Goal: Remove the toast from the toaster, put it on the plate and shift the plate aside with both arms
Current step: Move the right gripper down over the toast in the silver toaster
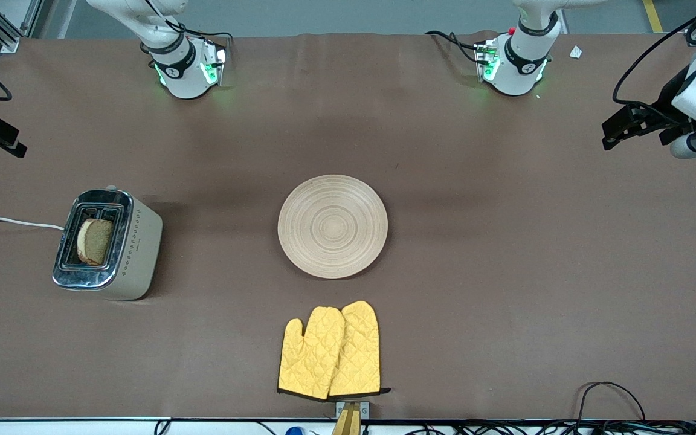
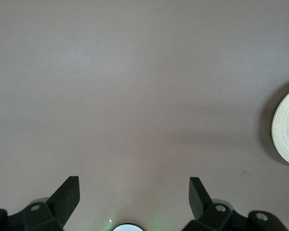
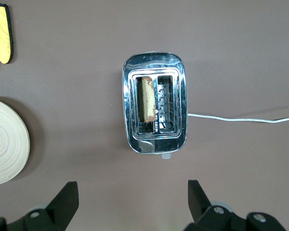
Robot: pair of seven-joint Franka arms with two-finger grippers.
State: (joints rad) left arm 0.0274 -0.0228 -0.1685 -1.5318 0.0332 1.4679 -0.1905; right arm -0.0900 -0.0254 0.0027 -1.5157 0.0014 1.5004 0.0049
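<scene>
Toast (image 1: 95, 241), a light brown speckled slice with darker crust, stands on edge in one slot of the chrome-topped beige toaster (image 1: 108, 244), middle left of the front frame, toward the right arm's end of the brown worktop (image 1: 505, 254). Other slot: bare wire guides only, seen in the right wrist view. No brand or readable writing on the toaster; just a row of small marks along its side, too small to read.

Round pale beige wooden plate (image 1: 332, 226) with concentric ring grooves sits mid-frame, well apart from the toaster. Pair of yellow quilted oven mitts (image 1: 330, 353) with black cuffs lies lower centre, nearer the front camera than the plate, overlapping each other.

Right gripper (image 3: 133, 199): over the worktop just beside the toaster, jaws spread wide, grasping nothing. Visible at the left edge of the front view. Its wrist view adds the toast from above, the white power cord (image 3: 243, 119) and an edge of plate and mitt.

Left gripper (image 2: 135, 195): over bare worktop toward the left arm's end, jaws spread wide, nothing between them. Its wrist view shows a plate edge at mid right of the frame. Front view shows both white arm bases with green lights at the top, plus the white-and-black left gripper at the upper right edge.
</scene>
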